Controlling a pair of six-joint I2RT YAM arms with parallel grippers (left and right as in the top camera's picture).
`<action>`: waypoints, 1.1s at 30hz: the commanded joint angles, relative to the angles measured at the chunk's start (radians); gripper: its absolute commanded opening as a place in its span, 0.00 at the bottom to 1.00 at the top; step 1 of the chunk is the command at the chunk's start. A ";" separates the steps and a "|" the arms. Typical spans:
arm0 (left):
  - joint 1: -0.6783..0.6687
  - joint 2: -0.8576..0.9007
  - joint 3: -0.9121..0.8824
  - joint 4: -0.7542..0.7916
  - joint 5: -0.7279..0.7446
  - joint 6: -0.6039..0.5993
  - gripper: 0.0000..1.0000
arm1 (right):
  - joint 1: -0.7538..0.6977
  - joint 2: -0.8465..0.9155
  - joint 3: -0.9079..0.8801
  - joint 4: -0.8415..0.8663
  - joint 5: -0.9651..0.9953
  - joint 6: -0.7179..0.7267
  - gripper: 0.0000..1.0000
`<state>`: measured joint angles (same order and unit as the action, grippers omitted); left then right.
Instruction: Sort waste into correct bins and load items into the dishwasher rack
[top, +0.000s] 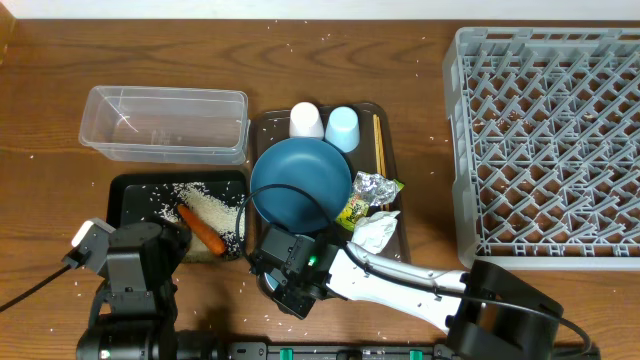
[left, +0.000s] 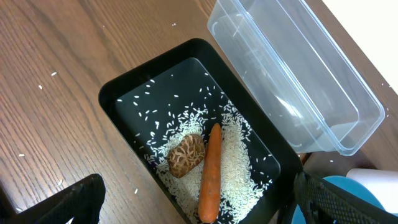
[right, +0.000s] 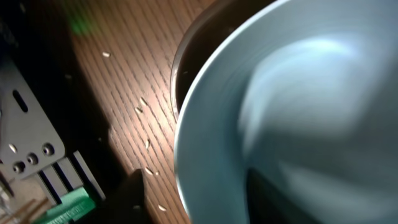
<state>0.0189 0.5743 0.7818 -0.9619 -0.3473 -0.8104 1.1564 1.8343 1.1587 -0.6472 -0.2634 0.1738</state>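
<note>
Table: brown wood table (top: 60, 90), flecked with stray white grains.
Rack: grey dishwasher rack (top: 545, 140) at the right edge, pegs upright, nothing in it.
Bins: clear container (top: 165, 122) at the upper left. The black tray (top: 130, 195) lies just below it, and the two nearly touch.
Black tray contents: a bed of rice (left: 233, 162), with the carrot (left: 210, 174) lying on it lengthwise. The brown lump (left: 186, 155) touches the carrot's side.
Serving tray: brown serving tray (top: 392, 150) between the bins and the rack.
Dishes on it: blue plate (top: 300, 183) on its left part. The white cup (top: 305, 120) and light blue cup (top: 342, 128) stand side by side at the far end, and the chopsticks (top: 378, 143) lie along the right rim.
Waste on it: foil (top: 368, 185), green-yellow wrapper (top: 358, 210) and napkin (top: 375, 232) bunched to the right of the plate.
Left gripper: the left gripper (left: 196, 205) hangs over the near end of the black tray. Its fingers (left: 74, 202) are spread wide, with nothing between them.
Right gripper: the right gripper (top: 285, 272) is at a separate pale-blue bowl, nearer than the plate. Its wrist view is filled by a blurred pale-blue rim, and I cannot tell whether the fingers grip it.
</note>
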 joint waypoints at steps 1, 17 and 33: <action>0.004 -0.001 0.001 -0.001 -0.020 0.002 0.98 | 0.012 -0.002 0.004 0.001 0.006 0.007 0.32; 0.004 -0.001 0.001 -0.001 -0.020 0.002 0.98 | 0.011 -0.015 0.015 -0.026 0.005 0.035 0.01; 0.004 -0.001 0.001 -0.001 -0.021 0.002 0.98 | -0.083 -0.239 0.118 -0.112 0.005 0.069 0.01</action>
<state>0.0189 0.5743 0.7818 -0.9623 -0.3473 -0.8104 1.1145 1.6703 1.2427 -0.7525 -0.2523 0.2264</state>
